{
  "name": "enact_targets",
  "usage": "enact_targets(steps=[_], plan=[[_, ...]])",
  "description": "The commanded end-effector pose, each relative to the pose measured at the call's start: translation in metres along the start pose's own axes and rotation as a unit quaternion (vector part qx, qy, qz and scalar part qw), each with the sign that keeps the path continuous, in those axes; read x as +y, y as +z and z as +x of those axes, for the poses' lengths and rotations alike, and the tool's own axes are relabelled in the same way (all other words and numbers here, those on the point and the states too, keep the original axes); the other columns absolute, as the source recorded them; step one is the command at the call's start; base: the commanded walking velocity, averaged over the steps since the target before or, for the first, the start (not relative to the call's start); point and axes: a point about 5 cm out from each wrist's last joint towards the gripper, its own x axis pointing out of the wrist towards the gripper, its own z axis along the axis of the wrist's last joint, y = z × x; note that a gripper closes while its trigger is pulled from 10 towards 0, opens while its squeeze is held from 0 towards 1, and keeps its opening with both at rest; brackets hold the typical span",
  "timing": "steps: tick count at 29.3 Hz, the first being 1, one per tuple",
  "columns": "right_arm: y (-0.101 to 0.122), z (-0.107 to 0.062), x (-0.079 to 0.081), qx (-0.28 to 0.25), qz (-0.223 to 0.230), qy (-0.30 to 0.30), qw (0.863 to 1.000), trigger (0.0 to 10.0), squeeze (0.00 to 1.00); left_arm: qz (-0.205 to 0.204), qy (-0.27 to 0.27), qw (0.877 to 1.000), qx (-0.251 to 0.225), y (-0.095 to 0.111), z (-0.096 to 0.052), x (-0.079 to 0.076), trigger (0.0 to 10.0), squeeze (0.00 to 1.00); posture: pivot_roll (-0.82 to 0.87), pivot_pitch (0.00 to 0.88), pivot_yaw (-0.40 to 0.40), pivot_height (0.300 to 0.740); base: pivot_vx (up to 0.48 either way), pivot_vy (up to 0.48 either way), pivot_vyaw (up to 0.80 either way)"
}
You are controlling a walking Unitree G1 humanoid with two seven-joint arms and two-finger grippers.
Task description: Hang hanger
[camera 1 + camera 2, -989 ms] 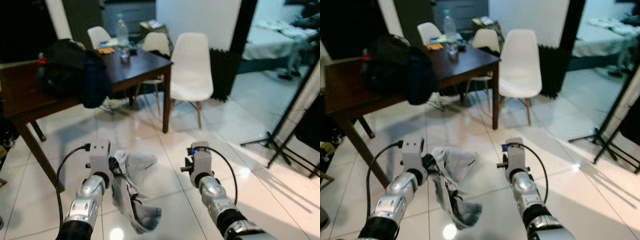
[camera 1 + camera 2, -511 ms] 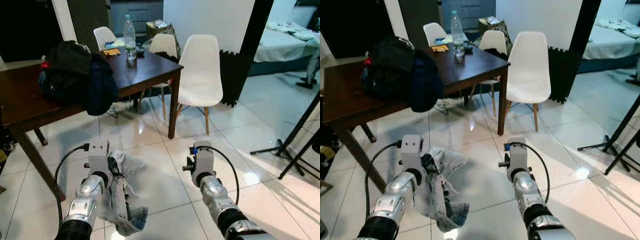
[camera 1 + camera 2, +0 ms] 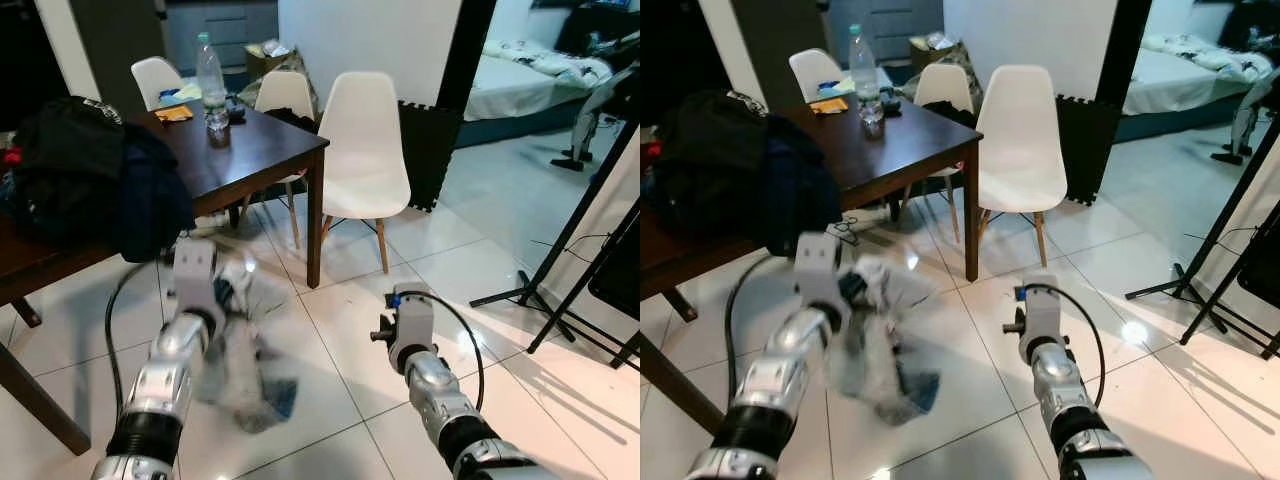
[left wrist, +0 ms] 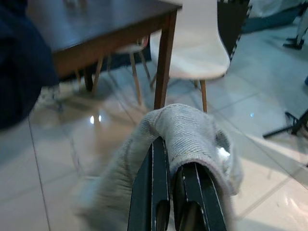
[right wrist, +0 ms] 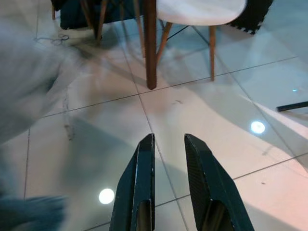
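**Grey garment held above the floor**

A grey garment point(image 4: 192, 139) is clamped between the closed fingers of the left gripper point(image 4: 175, 166), above the tiled floor point(image 3: 400, 270) beside the dark table point(image 3: 250, 150). The right gripper point(image 5: 168, 159) is slightly parted and holds nothing. No hanger can be made out.

Looks like someone's home, the dining area of an apartment. There's a dark wooden table point(image 3: 240, 150) with a water bottle point(image 3: 210, 75) and a pile of dark clothes dumped on it, white chairs point(image 3: 363, 140) around it, glossy white floor tiles point(image 3: 350, 330). Far right, a bed point(image 3: 520, 80) through an opening (so a bedroom right off the dining space).
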Motion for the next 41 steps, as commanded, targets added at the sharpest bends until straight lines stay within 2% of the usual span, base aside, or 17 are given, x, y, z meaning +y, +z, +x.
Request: enact_targets(steps=[1,3,7,8,16,22,23,31,35,38,41], plan=[[-0.001,0.001,0.007,0.007,0.002,0.009,1.000,10.0,0.00,0.008,0.007,1.000,-0.013,0.010,0.001,0.008,10.0,0.00,0.06,0.000,0.005,0.740,0.349,0.000,0.00],[-0.001,0.001,0.007,0.007,0.002,0.008,1.000,10.0,0.00,0.016,0.005,1.000,-0.018,0.013,0.002,0.008,10.0,0.00,0.06,0.000,0.005,0.740,0.349,0.000,0.00],[0.000,0.001,0.007,0.006,0.005,0.007,1.000,10.0,0.00,0.023,-0.003,0.998,-0.053,0.042,0.009,0.010,10.0,0.00,0.06,0.000,0.004,0.740,0.349,0.000,0.00],[0.000,0.001,0.007,0.006,0.005,0.007,1.000,10.0,0.00,0.023,-0.003,0.998,-0.053,0.042,0.009,0.010,10.0,0.00,0.06,0.000,0.004,0.740,0.349,0.000,0.00],[0.003,0.002,0.004,0.004,0.008,0.001,1.000,10.0,0.00,0.034,-0.030,0.993,-0.110,0.091,0.020,0.007,10.0,0.00,0.07,0.000,0.003,0.740,0.349,0.000,0.00],[0.003,0.002,0.003,0.005,0.009,-0.002,1.000,10.0,0.00,0.046,-0.035,0.990,-0.132,0.111,0.023,0.008,10.0,0.00,0.07,0.000,0.004,0.740,0.351,0.000,0.00],[0.003,0.002,0.003,0.005,0.009,-0.003,1.000,10.0,0.00,0.056,-0.039,0.987,-0.145,0.123,0.024,0.008,10.0,0.00,0.07,0.000,0.003,0.740,0.360,0.000,0.00],[0.002,0.002,0.003,0.008,0.012,-0.005,1.000,10.0,0.00,0.063,-0.054,0.982,-0.172,0.146,0.024,0.004,10.0,0.00,0.07,0.000,0.005,0.740,0.364,0.000,0.00],[0.001,0.002,0.004,0.012,0.012,-0.006,1.000,10.0,0.00,0.065,-0.063,0.978,-0.190,0.161,0.023,0.001,10.0,0.00,0.07,0.000,0.006,0.740,0.366,0.000,-0.67],[0.000,0.002,0.004,0.013,0.011,-0.007,1.000,10.0,0.00,0.067,-0.064,0.977,-0.194,0.164,0.022,0.001,10.0,0.00,0.07,0.000,0.007,0.740,0.365,0.000,-0.80],[0.000,0.002,0.003,0.014,0.012,-0.009,1.000,10.0,0.00,0.070,-0.062,0.975,-0.203,0.172,0.022,0.003,10.0,0.00,0.07,0.000,0.006,0.740,0.365,0.000,0.00]])
